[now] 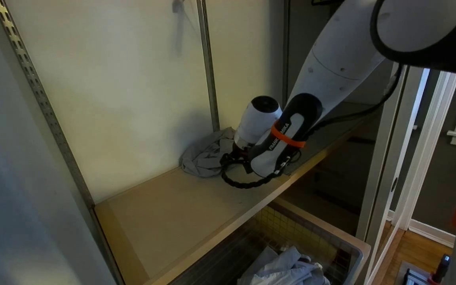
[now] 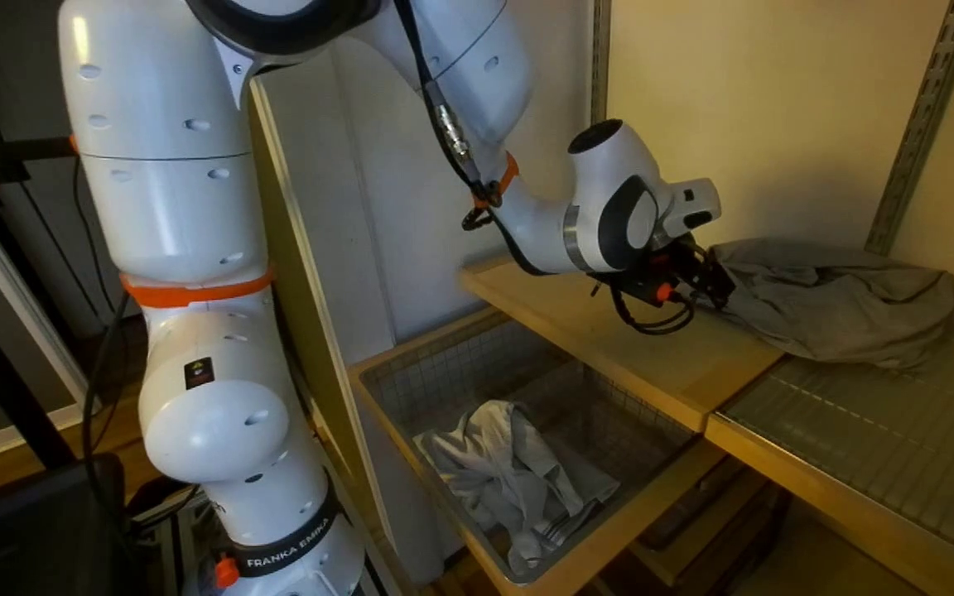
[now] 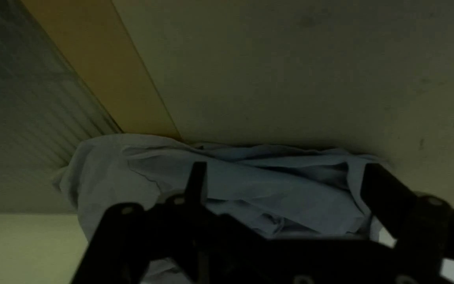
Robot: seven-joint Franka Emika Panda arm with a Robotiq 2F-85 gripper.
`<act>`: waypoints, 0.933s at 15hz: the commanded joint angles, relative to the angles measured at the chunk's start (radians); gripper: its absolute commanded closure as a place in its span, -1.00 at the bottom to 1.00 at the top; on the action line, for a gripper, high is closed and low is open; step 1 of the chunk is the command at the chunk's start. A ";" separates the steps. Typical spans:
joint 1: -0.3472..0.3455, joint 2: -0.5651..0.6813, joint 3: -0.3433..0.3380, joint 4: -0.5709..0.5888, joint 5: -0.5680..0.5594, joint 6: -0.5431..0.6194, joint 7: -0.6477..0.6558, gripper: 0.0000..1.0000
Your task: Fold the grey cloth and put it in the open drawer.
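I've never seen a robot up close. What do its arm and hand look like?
The arm is glossy white, built of rounded, tube-like segments with black trim. Orange bands circle it, and a black collar near the bottom reads FRANKA EMIKA in white. Black cables run along its outside. The hand is black, with two blunt fingers.

The long white robot arm (image 1: 331, 67) is bent downward, and its black two-fingered gripper (image 3: 286, 169) has its fingers (image 3: 197, 183) spread wide apart.
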 commanded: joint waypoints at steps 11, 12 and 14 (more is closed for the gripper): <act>0.416 0.274 -0.329 0.243 -0.052 -0.014 0.398 -0.31; 0.446 0.293 -0.361 0.253 -0.048 -0.001 0.415 -0.16; 0.481 0.315 -0.390 0.260 -0.034 0.000 0.432 0.16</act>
